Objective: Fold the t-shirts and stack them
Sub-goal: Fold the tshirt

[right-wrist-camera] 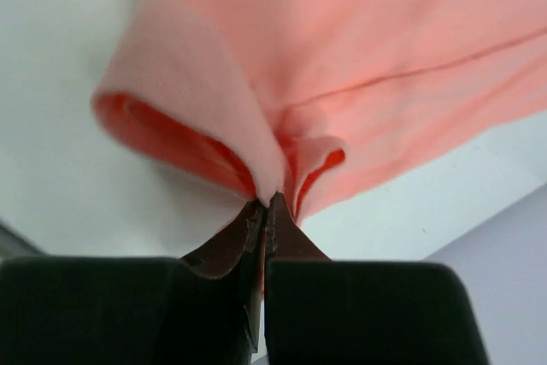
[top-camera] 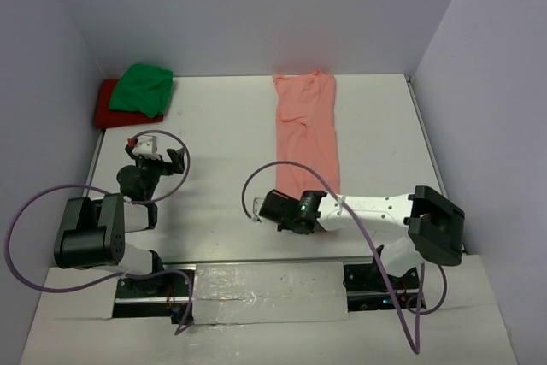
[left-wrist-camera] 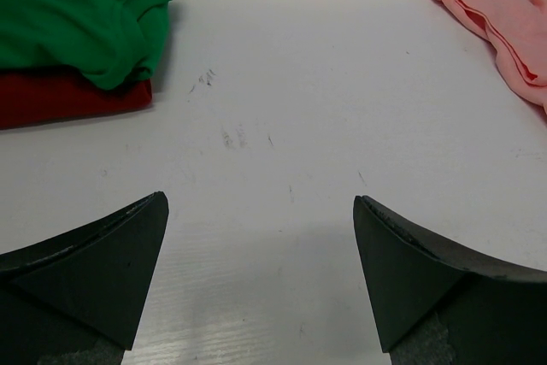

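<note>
Two of the three shirts look dealt with: the red t-shirt point(top-camera: 106, 108) lies folded flat in the far left corner of the counter point(top-camera: 222, 126), and the green t-shirt point(top-camera: 144, 89) sits on top of it, bunched and rather lumpy, so its fold may be rough. The salmon-pink t-shirt point(top-camera: 308, 130) is only part done. It lies well apart from the pile, right of centre, as a long narrow strip running from the far edge toward the arms, which suggests its sides are already folded in.

The right hand point(right-wrist-camera: 269, 203) is clenched on the near end of that strip, with cloth pinched between its tips and a loop of fabric lifted just beyond them. The left hand point(left-wrist-camera: 261, 203) is released and empty, hovering over bare counter between the pile and the pink shirt.

By my reading, what is left is folding the strip end over end and setting it on the green one
</note>
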`<state>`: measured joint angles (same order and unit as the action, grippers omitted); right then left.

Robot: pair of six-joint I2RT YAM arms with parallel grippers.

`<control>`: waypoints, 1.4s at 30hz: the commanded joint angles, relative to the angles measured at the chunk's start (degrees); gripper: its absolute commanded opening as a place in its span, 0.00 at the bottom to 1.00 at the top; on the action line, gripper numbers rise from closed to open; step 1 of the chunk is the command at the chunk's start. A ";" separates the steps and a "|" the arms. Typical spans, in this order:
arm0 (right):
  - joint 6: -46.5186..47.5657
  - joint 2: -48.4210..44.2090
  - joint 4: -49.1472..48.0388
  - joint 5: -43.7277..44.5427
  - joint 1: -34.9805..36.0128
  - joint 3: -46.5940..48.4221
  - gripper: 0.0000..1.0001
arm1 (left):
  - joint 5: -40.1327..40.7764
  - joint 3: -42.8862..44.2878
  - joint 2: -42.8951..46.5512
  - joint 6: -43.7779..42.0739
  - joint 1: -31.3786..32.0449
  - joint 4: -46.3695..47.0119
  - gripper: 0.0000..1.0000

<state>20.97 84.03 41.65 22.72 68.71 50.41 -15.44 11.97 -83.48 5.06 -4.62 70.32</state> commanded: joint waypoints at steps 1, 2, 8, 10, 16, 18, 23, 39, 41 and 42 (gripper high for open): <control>3.63 -2.56 -1.57 4.44 -4.70 3.90 0.00 | -1.35 -0.10 -0.28 -0.40 -0.21 4.12 0.99; 4.16 -2.47 -2.18 4.61 -5.77 4.95 0.00 | -1.35 -0.10 -0.28 -0.40 -0.21 4.12 0.99; 8.99 -0.36 -6.66 4.70 -11.83 7.76 0.00 | -1.35 -0.01 -0.36 -0.40 -0.21 4.12 0.99; 10.92 1.39 -8.24 4.61 -13.15 8.47 0.00 | -1.35 -0.10 -0.28 -0.40 -0.21 4.12 0.99; 15.15 6.23 -12.99 5.23 -17.81 12.25 0.00 | -1.35 -0.10 -0.28 -0.40 -0.21 4.12 0.99; 16.64 8.07 -14.57 5.32 -19.30 14.09 0.00 | -1.35 -0.10 -0.37 -0.40 -0.21 4.12 0.99; 18.75 12.90 -18.09 5.23 -22.65 19.44 0.00 | -1.43 -0.10 -0.28 -0.31 -0.21 4.12 0.99; 20.42 26.88 -23.36 4.00 -33.20 32.46 0.00 | -1.35 -0.10 -0.37 -0.31 -0.30 4.12 0.99; 20.77 28.73 -23.54 3.82 -34.42 33.34 0.00 | -1.35 -0.10 -0.37 -0.31 -0.30 4.12 0.99; 20.69 29.26 -23.89 3.91 -34.78 34.30 0.00 | -1.43 -0.10 -0.28 -0.31 -0.30 4.12 0.99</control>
<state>41.01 112.05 20.95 26.06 35.14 80.79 -15.46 11.97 -83.48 5.08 -4.62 70.54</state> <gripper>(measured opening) 0.015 0.993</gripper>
